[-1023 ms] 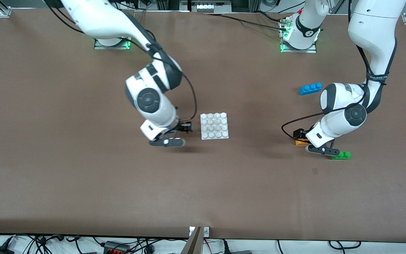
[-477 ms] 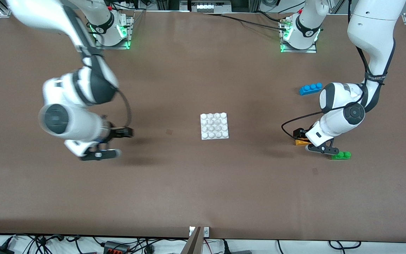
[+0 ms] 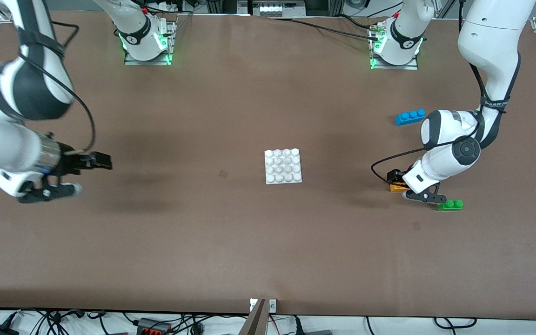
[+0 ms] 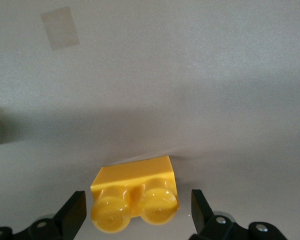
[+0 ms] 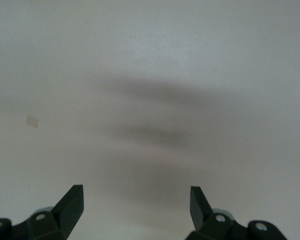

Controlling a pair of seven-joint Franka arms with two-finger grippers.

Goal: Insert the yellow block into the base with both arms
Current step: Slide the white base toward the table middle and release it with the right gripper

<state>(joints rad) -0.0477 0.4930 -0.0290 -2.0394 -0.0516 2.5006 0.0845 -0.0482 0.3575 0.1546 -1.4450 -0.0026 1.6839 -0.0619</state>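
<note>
The yellow block [image 3: 395,188] lies on the table toward the left arm's end, studs up. My left gripper [image 3: 397,182] is down over it. In the left wrist view the yellow block [image 4: 135,192] sits between the two fingers [image 4: 74,210], with a gap showing on each side, so my left gripper [image 4: 136,210] is open around it. The white studded base [image 3: 283,166] lies flat mid-table with nothing on it. My right gripper [image 3: 103,162] hangs over bare table toward the right arm's end, well away from the base. In its wrist view the right gripper [image 5: 136,202] is open and holds nothing.
A blue three-stud brick [image 3: 410,116] lies farther from the front camera than the yellow block. A green two-stud brick [image 3: 450,204] lies nearer, close beside the left wrist. The brown table [image 3: 268,251] stretches wide between the base and the front edge.
The right arm has swung from beside the base out toward its own end of the table. The left gripper has stayed at the yellow block.
</note>
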